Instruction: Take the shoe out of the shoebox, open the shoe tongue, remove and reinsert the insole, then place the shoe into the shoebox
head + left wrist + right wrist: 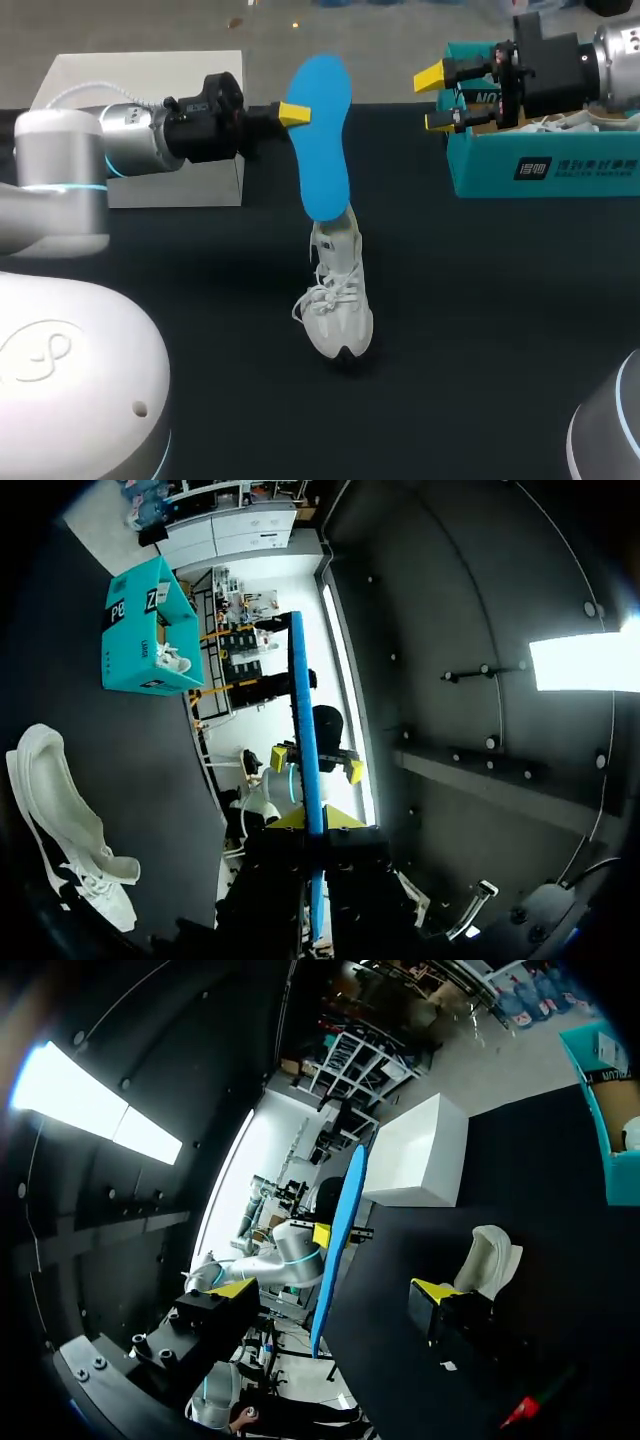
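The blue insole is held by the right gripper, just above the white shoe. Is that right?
Not quite. The head view shows the left gripper holding the blue insole, just above the white shoe. The right gripper is open and empty by the shoebox.

The left arm [60, 160] is made of rounded silver-white links with thin rings of cyan light at the joints. A white cable [90, 93] loops over its brushed-metal wrist section, which ends in a black housing. The left gripper [296, 113] has bright yellow tips. The right arm [615, 50] shows a ribbed silver cylinder behind a boxy black mount with small red details. The right gripper [435, 99] has two yellow wedge-shaped tips on black fingers. A large white dome [90, 390] bears a faint embossed looping logo.
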Tool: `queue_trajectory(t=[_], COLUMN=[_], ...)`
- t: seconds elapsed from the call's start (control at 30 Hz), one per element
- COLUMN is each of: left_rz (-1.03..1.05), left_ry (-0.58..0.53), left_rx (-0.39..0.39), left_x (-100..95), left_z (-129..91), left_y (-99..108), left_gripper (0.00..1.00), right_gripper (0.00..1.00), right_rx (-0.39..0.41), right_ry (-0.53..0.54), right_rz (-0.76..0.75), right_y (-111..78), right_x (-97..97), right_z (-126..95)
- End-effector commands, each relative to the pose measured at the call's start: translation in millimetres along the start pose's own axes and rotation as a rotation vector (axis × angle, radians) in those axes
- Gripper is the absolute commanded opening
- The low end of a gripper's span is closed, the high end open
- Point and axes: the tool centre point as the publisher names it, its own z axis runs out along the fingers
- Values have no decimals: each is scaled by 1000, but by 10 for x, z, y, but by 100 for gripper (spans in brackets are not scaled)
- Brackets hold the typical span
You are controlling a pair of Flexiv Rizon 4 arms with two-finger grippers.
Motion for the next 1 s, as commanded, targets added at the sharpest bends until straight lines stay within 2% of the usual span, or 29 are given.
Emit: queue_trajectory(t=[0.03,0.3,0.57,0.67,0.83,0.9,1.0], left_rz=[-21,-54,-45,-24,-18,-17,-17], left_ry=[1,-112,-111,-79,-83,-94,-92], left_rx=[-9,-1,-20,-43,-65,-62,-57], left_x=[-48,-259,-173,-150,-172,-194,-230], left_z=[0,-17,-59,-63,-54,-58,-59], left_y=[-11,-6,-32,-37,-37,-53,-80], left_gripper=[0,0,0,0,0,0,0], right_gripper=[100,100,100,100,100,100,100], right_rx=[0,0,0,0,0,9,3], right_ry=[-2,-2,-2,-2,-2,-130,-262], right_rz=[1,1,1,1,1,-33,-69], right_y=[6,6,6,6,6,36,87], right_x=[0,0,0,0,0,44,165], right_z=[21,21,21,21,21,-28,-74])
